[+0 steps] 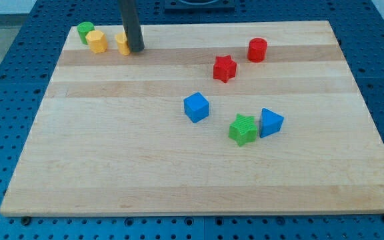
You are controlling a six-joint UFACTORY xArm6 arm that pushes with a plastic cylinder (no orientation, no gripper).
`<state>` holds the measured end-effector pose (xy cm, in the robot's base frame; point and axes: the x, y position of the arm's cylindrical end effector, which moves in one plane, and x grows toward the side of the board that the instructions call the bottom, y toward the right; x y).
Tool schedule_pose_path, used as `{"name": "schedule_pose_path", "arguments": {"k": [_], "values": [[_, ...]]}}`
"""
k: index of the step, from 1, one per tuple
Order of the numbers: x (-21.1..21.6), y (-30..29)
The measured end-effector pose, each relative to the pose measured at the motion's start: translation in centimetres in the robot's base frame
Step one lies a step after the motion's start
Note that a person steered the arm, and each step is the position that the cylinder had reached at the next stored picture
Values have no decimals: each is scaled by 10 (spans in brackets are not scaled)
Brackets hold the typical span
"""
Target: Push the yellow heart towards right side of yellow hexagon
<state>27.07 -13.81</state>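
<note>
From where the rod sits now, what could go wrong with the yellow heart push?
1. My tip sits on the view's right of the yellow heart, partly hiding it. Contact cannot be confirmed; pushing from this side sends it left into the yellow hexagon, possibly overshooting.
2. The yellow hexagon sits against the green block; a hard shove could move both.
3. All three sit near the top edge of the board, so a skewed push could slide one off.

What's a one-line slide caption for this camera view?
My tip presses the yellow heart's right side, near the yellow hexagon and green block at the board's top left.
</note>
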Motion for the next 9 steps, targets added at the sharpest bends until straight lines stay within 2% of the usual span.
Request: {"name": "schedule_pose_path", "arguments": {"k": [2,9], "values": [[0,-16],[-65,-39]]}}
